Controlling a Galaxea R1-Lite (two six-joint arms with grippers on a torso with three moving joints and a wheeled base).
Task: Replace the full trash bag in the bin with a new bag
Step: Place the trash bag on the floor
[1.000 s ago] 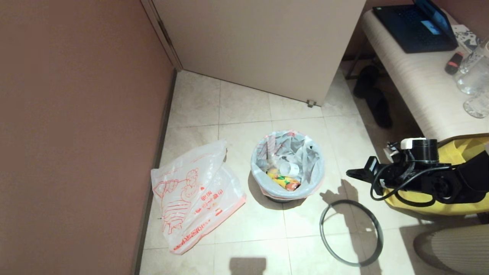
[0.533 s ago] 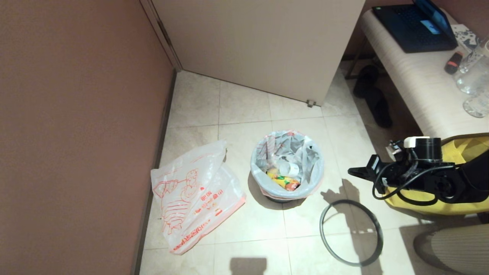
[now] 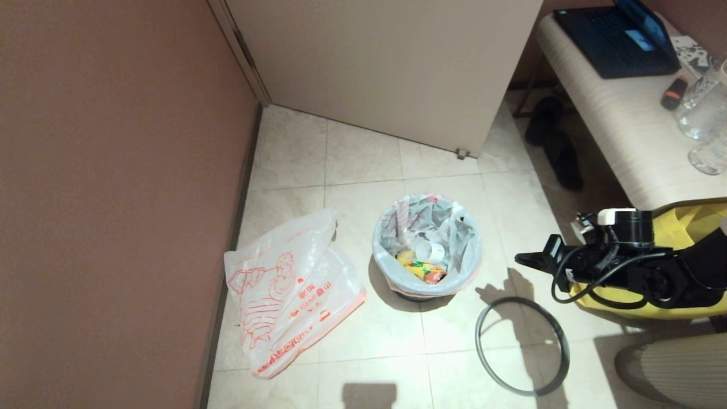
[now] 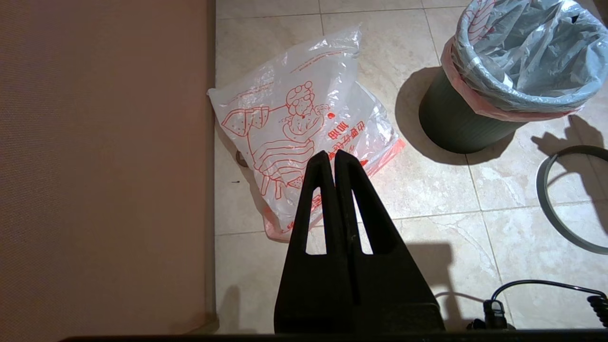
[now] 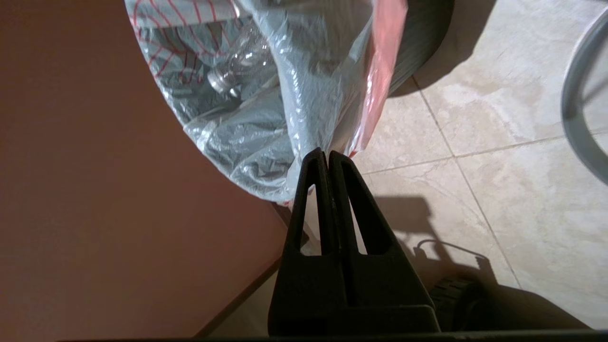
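Two thin bags are in view — the full bag (image 3: 427,245) lining the bin (image 4: 451,124), and the new bag (image 3: 289,289) flat on the tiles. The new bag carries a red cartoon figure and red characters, too small to read. One grey hoop (image 3: 522,345) lies loose on the floor.

Right gripper (image 3: 521,259), jaws pressed together and holding nothing, hovers level beside the bin, its tips pointing at the pink rim band across a strip of bare tile; the hoop lies below them. Left gripper (image 4: 330,156), jaws likewise closed and empty, hangs over the new bag's near edge, bin off to one side — open floor between.
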